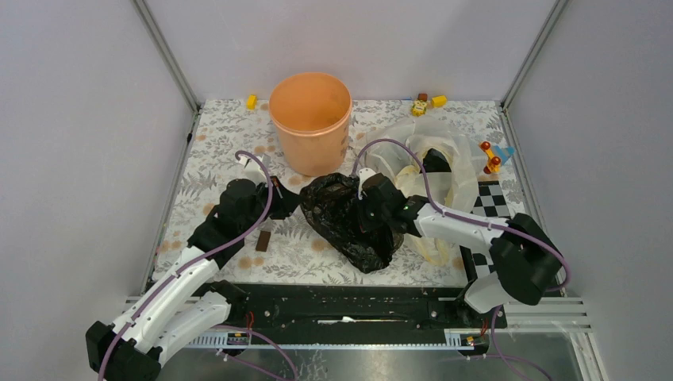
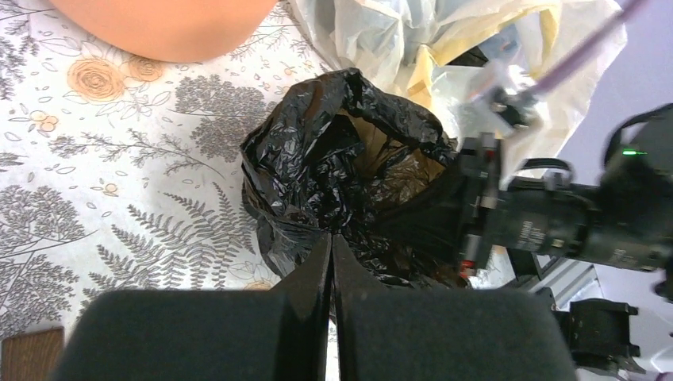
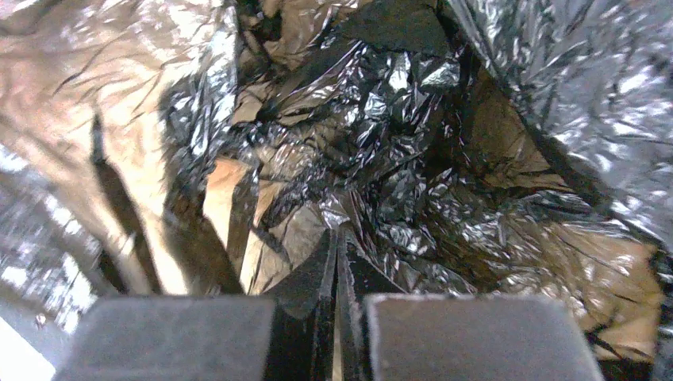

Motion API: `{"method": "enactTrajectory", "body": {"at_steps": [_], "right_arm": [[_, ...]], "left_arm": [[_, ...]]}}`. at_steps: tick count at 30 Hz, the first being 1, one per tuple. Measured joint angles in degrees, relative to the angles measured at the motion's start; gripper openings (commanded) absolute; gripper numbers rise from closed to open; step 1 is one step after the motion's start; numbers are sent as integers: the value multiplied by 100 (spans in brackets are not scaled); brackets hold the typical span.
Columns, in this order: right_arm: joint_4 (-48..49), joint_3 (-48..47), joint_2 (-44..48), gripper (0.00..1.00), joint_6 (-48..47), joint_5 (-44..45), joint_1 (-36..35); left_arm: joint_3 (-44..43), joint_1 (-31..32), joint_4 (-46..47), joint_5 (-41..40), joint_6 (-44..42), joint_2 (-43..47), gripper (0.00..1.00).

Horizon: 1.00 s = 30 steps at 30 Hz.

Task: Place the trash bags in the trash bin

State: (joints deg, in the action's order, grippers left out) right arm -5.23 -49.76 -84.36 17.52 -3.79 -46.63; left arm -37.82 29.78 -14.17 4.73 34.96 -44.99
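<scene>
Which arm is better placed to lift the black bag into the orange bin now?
Left, probably. Both claws are shut on the black bag, but the left claw sits nearer the trash bin; the right claw grips its farther side.

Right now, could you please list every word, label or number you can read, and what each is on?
None can be read. The trash bin, the black trash bag and the checkerboard card show no lettering; the card bears only black and white squares.
</scene>
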Motion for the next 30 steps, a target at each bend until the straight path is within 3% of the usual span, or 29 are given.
{"method": "enactTrajectory", "body": {"at_steps": [9, 15, 22, 28, 29, 30], "right_arm": [[870, 92, -848, 0, 295, 162, -269], [949, 151, -1270, 0, 382, 459, -315], [984, 192, -1279, 0, 472, 1060, -315], [695, 367, -970, 0, 476, 1779, -317], [640, 396, -872, 0, 476, 1858, -317], [535, 407, -743, 0, 472, 1976, -317]], "left_arm": [[-647, 0, 50, 688, 203, -229, 0], [-1611, 0, 101, 1217, 435, -509, 0], [-3344, 0, 184, 1902, 662, -767, 0], [-3847, 0, 7, 1998, 542, -402, 0], [-3840, 0, -109, 1954, 468, -328, 4], [-3812, 0, -179, 1906, 396, -280, 17]]}}
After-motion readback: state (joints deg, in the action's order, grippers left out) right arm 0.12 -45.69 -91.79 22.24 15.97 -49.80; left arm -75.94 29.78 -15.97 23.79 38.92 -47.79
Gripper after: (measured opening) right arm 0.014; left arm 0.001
